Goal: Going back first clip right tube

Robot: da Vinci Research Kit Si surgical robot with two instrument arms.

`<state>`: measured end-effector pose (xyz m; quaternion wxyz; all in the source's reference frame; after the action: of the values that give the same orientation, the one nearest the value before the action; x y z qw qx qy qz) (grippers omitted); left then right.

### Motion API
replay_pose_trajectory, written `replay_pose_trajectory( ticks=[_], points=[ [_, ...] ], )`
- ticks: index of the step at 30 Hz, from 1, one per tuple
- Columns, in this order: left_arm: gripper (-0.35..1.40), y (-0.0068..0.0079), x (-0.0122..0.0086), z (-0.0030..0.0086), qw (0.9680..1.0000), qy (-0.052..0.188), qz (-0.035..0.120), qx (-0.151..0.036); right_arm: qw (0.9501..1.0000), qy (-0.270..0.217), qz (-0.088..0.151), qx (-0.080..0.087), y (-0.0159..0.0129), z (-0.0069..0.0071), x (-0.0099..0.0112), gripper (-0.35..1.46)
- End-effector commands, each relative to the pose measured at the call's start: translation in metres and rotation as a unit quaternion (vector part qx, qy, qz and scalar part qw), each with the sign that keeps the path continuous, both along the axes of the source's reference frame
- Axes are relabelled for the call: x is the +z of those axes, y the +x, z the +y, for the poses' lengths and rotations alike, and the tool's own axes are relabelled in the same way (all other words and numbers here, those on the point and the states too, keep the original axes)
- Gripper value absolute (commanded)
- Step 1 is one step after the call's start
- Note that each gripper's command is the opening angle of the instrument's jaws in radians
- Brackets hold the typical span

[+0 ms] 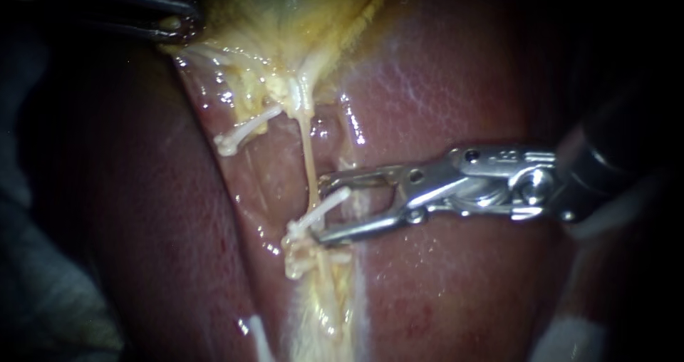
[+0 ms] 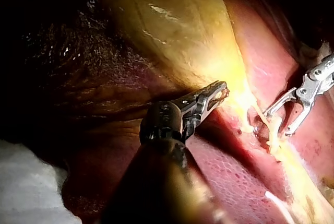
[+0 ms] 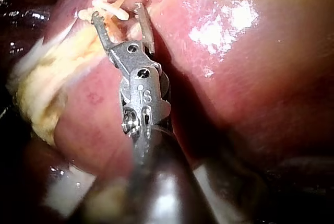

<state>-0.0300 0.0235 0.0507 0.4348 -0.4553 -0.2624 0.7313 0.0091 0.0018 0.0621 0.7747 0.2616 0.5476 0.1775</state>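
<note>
On the pale-yellow right tube [image 1: 309, 159], the white plastic clip [image 1: 308, 219] sits between the spread jaws of my silver right instrument [image 1: 325, 211], best drawn straight back clear of it; my dark left instrument [image 1: 171, 26] clenches its jaws on the yellow gallbladder [image 1: 285, 13].

Cloth: white fabric [image 2: 23, 182] beside the left instrument [image 2: 219, 92], back along its shaft.
Light: brightest ahead of its tip, fading outward.
Surroundings: black shadow [image 2: 42, 4] beyond the lit area.

Glossy red liver [image 1: 463, 84] fills the field, wet highlights all over it. The yellow gallbladder [image 2: 172, 25] lies against it. A white cloth [image 2: 26, 187] sits beside the liver's dark edge.
</note>
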Motion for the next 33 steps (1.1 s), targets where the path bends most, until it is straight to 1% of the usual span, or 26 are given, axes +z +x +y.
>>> replay_pose_trajectory(
  ticks=[1,3,4,7,12,16,21,25,27,30,33],
  points=[
    [-0.35,0.0,0.0,0.0,1.0,0.0,0.0,0.0,0.9999,-0.013,0.001,-0.001,-0.0005,0.0003,-0.0003,0.5],
    [-0.35,0.0,0.0,0.0,1.0,0.0,0.0,0.0,0.999,-0.043,0.002,-0.006,-0.0017,0.0006,-0.001,0.5],
    [-0.35,0.0,0.0,0.0,1.0,0.0,0.0,0.0,0.9987,-0.051,0.003,-0.006,-0.0023,0.0006,-0.0013,0.5],
    [-0.35,0.0,0.0,0.0,1.0,0.0,0.0,0.0,0.9967,-0.08,0.002,-0.015,-0.004,0.0001,-0.0023,0.5],
    [-0.35,0.0,0.0,0.0,1.0,0.0,0.0,0.0,0.9946,-0.101,-0.002,-0.023,-0.006,-0.0008,-0.004,0.5],
    [-0.35,-0.0002,0.0003,-0.0002,1.0,-0.001,0.001,-0.001,0.9942,-0.105,-0.004,-0.023,-0.0064,-0.0005,-0.0049,0.5],
    [-0.35,-0.0013,0.0015,-0.0007,1.0,-0.004,0.002,-0.002,0.9938,-0.108,-0.003,-0.024,-0.0067,-0.0002,-0.0056,0.5],
    [-0.35,-0.0028,0.0032,-0.0012,1.0,-0.006,-0.002,0.001,0.9939,-0.108,-0.005,-0.022,-0.0071,-0.0001,-0.0058,0.5],
    [-0.35,-0.0038,0.0042,-0.0015,1.0,-0.005,-0.002,0.006,0.9939,-0.108,-0.005,-0.022,-0.0073,-0.0001,-0.0058,0.5],
    [-0.35,-0.0048,0.0052,-0.002,0.9999,-0.005,-0.001,0.013,0.9939,-0.108,-0.005,-0.022,-0.0074,-0.0001,-0.0059,0.5],
    [-0.35,-0.0053,0.0057,-0.0024,0.9998,-0.008,-0.002,0.018,0.9939,-0.108,-0.005,-0.022,-0.0075,-0.0001,-0.0059,0.5]
  ],
)
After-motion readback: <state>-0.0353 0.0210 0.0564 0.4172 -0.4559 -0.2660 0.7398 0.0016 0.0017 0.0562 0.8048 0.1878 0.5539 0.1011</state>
